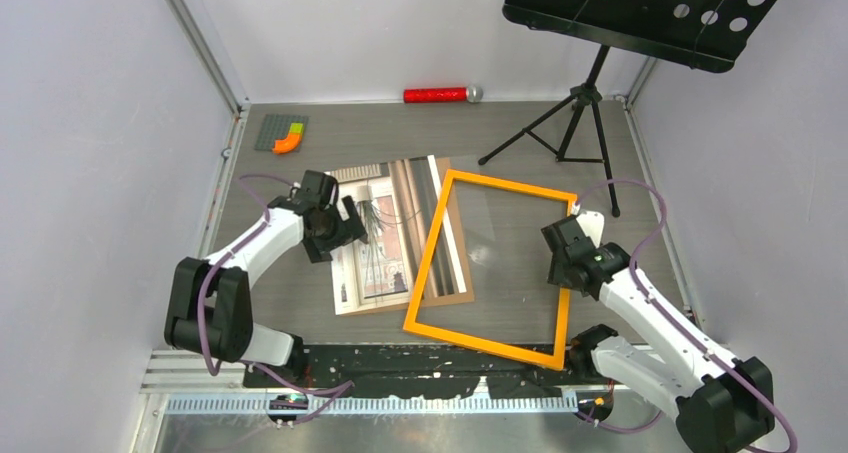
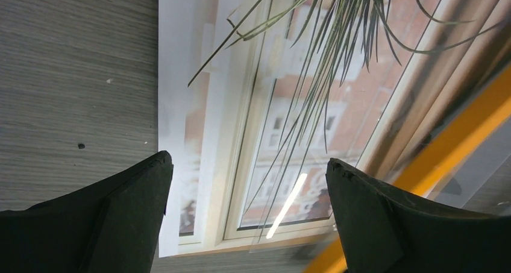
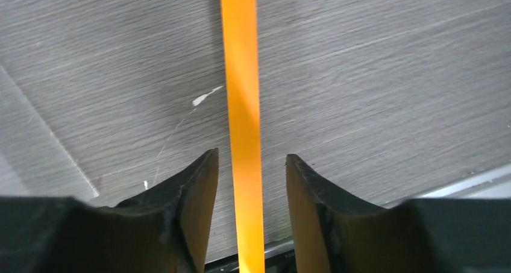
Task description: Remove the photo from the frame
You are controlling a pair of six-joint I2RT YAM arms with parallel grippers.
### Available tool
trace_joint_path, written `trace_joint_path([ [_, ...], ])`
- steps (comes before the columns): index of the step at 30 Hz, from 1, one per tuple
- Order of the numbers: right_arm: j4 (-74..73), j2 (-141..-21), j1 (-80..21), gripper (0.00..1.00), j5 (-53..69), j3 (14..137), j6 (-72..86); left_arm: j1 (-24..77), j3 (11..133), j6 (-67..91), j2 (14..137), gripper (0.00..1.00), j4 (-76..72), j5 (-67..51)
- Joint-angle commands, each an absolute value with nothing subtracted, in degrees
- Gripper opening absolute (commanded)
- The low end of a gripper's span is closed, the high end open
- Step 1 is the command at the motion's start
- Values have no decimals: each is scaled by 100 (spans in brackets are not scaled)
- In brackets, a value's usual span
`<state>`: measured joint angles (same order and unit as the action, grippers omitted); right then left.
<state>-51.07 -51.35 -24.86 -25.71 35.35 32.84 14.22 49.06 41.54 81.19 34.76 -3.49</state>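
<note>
Orange frame (image 3: 241,74) edge sits untouched inside half-open right hand (image 3: 252,163); left hand (image 2: 247,163) wide open above photo (image 2: 283,92).

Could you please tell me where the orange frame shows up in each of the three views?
Top external: the frame lies tilted at centre, its left rail over the photo.
Left wrist: the frame is a diagonal orange strip at right.
Right wrist: the frame runs vertically up the middle.
Shared landmark: the grey wood-grain table.

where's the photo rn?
Top view: the photo lies flat on the table left of centre, its right edge under the left rail of the orange frame, the open left hand above its left edge.
</note>
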Motion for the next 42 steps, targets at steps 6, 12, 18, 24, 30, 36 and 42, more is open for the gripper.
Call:
trace_joint_path([
  [6,-4584,-4599,-2435,77,-2644,3699,3045,1322,5176,4050,7713,100,3739,379],
  [12,-2814,-4151,-2685,80,-1470,3433,2090,435,4481,4192,7579,99,3228,-682],
  [18,-408,-5126,-3358,80,29,3508,1740,167,3951,4360,7799,98,2414,-1655],
  [24,827,-7581,-4104,79,520,4784,1633,167,3780,4567,8042,96,1924,-2079],
  [30,969,-9462,-4132,75,883,6063,1653,167,3651,4643,7962,94,1785,-2155],
  [36,567,-10594,-4159,73,906,6626,1814,167,3431,4969,7628,93,1290,-2556],
  [42,-30,-11023,-4185,73,602,6938,1576,176,3409,5005,7544,93,1140,-2707],
])
